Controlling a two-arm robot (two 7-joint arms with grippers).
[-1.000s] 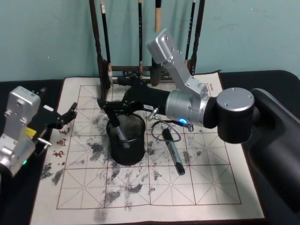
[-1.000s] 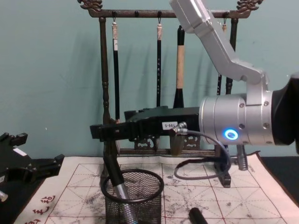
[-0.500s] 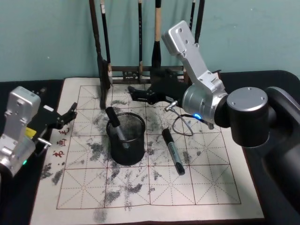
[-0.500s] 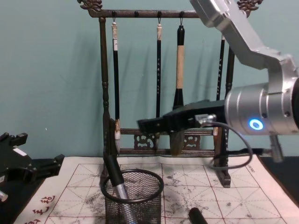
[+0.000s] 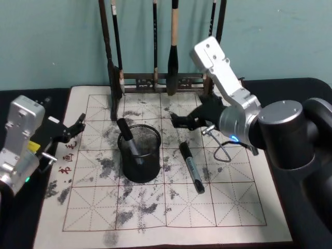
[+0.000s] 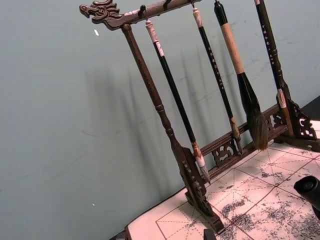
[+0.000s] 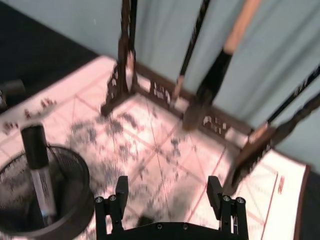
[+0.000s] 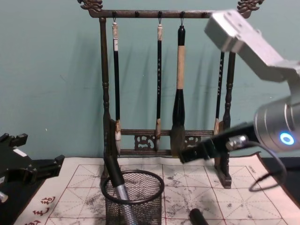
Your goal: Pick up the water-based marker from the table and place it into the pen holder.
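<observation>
Markers, two. The first marker point(image 5: 128, 139) stands in the holder point(image 5: 140, 162), black cap up and above the rim, grey barrel running down inside, tilted so that it leans on the rim at the robot's left; I see the same lean from the chest camera point(image 8: 117, 180) and from the right wrist point(image 7: 39, 162). The second marker point(image 5: 192, 167) lies flat on the mat point(image 5: 228, 207) just to the right of the holder, apart from it, black cap toward the rack and grey barrel toward me. Holder, one: round black wire-mesh cup with a solid rim, upright near the middle of the mat. Mat, one: pale sheet ruled in a red grid, blotched with grey ink, with red characters along its left edge, spread on the dark surface point(image 5: 270, 85). Rack point(image 8: 105, 93), one: dark wood with carved ends, at the far edge of the mat, with four brushes point(image 8: 179, 93) hanging from its bar. Right end effector point(image 5: 177, 121), one: in the air over the mat between the holder and the rack, right of the holder, fingers point(image 7: 121, 192) spread wide and holding nothing. Left end effector point(image 5: 78, 126), one: parked at the mat's left edge, fingers apart, nothing between them.
</observation>
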